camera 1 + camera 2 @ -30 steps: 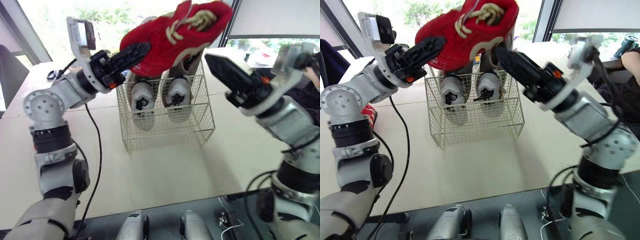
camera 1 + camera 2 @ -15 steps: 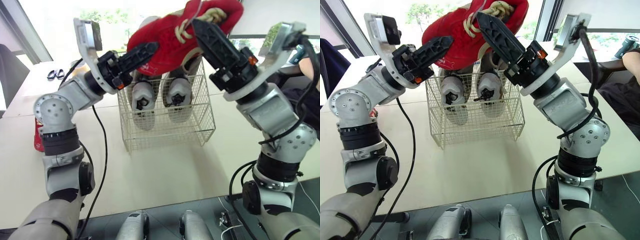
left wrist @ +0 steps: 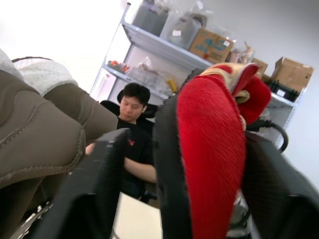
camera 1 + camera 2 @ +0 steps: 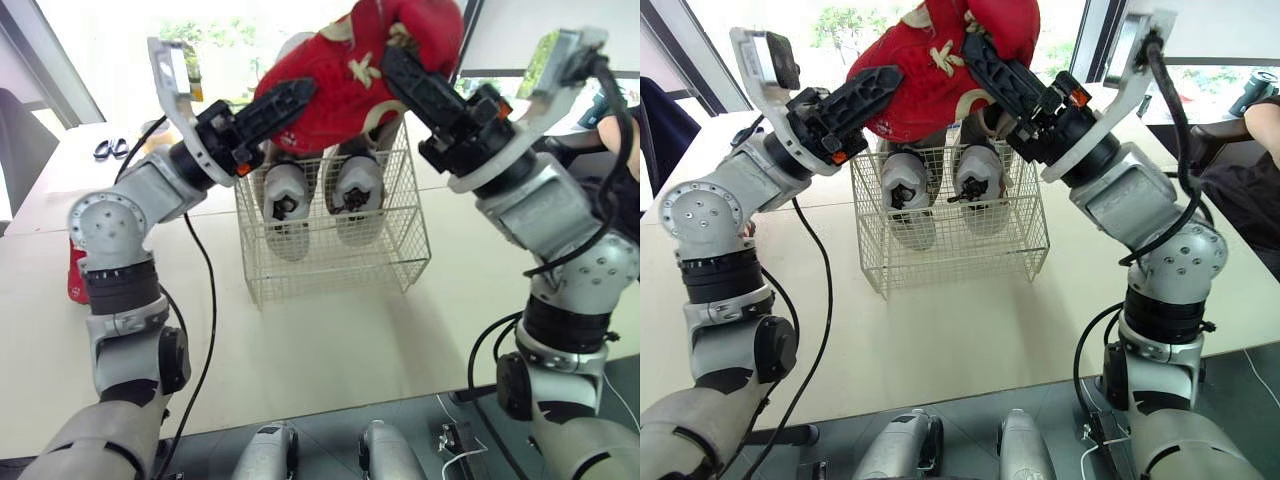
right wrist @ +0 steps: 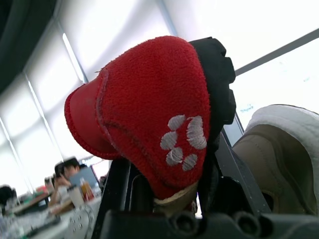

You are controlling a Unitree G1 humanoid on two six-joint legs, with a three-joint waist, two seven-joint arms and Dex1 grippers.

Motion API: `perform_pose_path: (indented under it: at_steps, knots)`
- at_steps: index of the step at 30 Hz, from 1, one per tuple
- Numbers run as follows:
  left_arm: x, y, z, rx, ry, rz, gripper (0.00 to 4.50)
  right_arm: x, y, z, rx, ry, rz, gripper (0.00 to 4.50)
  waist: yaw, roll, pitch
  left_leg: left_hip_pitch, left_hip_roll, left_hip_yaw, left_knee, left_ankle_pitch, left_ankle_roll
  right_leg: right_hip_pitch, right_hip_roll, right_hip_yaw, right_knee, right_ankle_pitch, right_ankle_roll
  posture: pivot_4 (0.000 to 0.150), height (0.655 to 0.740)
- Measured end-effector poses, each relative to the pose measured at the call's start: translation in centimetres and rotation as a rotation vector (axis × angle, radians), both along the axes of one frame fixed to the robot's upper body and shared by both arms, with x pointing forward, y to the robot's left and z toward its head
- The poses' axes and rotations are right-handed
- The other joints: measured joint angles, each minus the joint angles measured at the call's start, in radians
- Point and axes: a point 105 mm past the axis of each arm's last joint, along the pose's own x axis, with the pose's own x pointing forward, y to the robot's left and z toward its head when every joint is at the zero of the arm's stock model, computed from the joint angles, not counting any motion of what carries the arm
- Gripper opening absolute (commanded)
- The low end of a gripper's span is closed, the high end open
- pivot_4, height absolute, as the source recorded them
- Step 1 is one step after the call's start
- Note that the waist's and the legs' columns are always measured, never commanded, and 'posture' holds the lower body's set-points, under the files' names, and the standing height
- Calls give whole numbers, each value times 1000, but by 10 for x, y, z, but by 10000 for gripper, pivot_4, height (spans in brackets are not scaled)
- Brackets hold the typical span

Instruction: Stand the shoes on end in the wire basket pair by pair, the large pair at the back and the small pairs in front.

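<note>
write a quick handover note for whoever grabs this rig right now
Left hand: letting go of the red shoe, held in the air above the wire basket.
Right hand: shut on the same shoe from the other side.
Done: the large grey pair stands on end at the back of the basket.
Left: no small shoe is in the basket yet. Stand this one on end in front, then fetch the other red shoe lying on the table at the robot's far left.

Strong daylight from the windows (image 4: 110, 40) behind the wire basket (image 4: 330, 245) burns to white glare; a soft shadow lies on the worktop (image 4: 330, 350) before the basket.
</note>
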Motion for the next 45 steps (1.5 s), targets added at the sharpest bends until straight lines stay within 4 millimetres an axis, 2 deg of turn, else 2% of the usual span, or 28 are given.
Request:
perform_pose_path:
  at_steps: [6, 9, 12, 16, 19, 22, 32, 34, 35, 40, 45]
  knots:
    - [-9, 27, -12, 155, -17, 60, 44202, 6, -26, -11, -405, -100, -73, 6261, 4, 0, 0, 0, 0, 0, 0, -4, 7, 1, 0, -1, -2, 0, 0, 1500, 7400]
    - [-13, 38, -11, 232, -43, 81, 44202, 3, -40, -16, -647, -193, -33, 6261, 2, 0, 1, 0, 0, 0, 0, -5, 8, 2, 1, -1, -3, 0, 0, 1500, 7400]
    - [-16, 42, -11, 272, -58, 78, 44202, 5, -48, -18, -771, -262, 12, 6261, 0, 0, 1, 1, 1, 1, 0, -5, 8, 2, 0, -1, -2, 0, 0, 1500, 7400]
    - [-13, 42, -14, 290, -54, 94, 44202, 8, -50, -37, -918, -319, 108, 6261, 2, 0, 1, 1, 1, 1, 0, -4, 8, 2, 0, -1, -2, 0, 0, 1500, 7400]
    - [-12, 42, -22, 295, -32, 104, 44202, 19, -52, -58, -1063, -391, 128, 6261, 2, 0, 1, 0, 0, 1, 0, -4, 6, 1, 0, 0, -2, 0, 0, 1500, 7400]
    - [-10, 41, -26, 295, -16, 118, 44202, 29, -52, -79, -1120, -406, 174, 6261, 3, -1, 1, 0, 0, 1, 0, 0, 1, 0, 0, 0, -2, 0, 0, 1500, 7400]
    - [-13, 40, -30, 297, -5, 136, 44202, 46, -56, -113, -1193, -430, 210, 6261, 8, -1, 1, 0, 0, 0, 0, 0, 0, 0, -1, 0, -2, 0, 0, 1500, 7400]
    - [-13, 40, -30, 299, -5, 138, 45000, 45, -57, -113, -1200, -439, 213, 16282, 8, -1, 1, 0, 0, 0, 0, 0, 0, 0, -1, 0, -2, 0, 0, 1500, 7400]
    - [-13, 40, -30, 299, -6, 138, 45000, 45, -58, -113, -1202, -438, 215, 19369, 8, -1, 1, 0, 0, 0, 0, 0, 0, 0, -1, 0, -2, 0, 0, 1500, 7400]
    - [-13, 40, -31, 304, -8, 141, 45000, 41, -59, -119, -1208, -414, 234, 43932, 6, -1, 1, 0, 0, 0, 0, 0, -1, 0, -1, 0, -2, 0, 0, 1500, 7400]
    - [-3, 49, -44, 351, 16, 229, 45000, 30, -66, -120, -1244, -397, 214, 43932, 5, -1, 1, 0, 0, 0, -1, 0, -1, -1, -1, 0, -1, 0, 0, 1500, 7400]
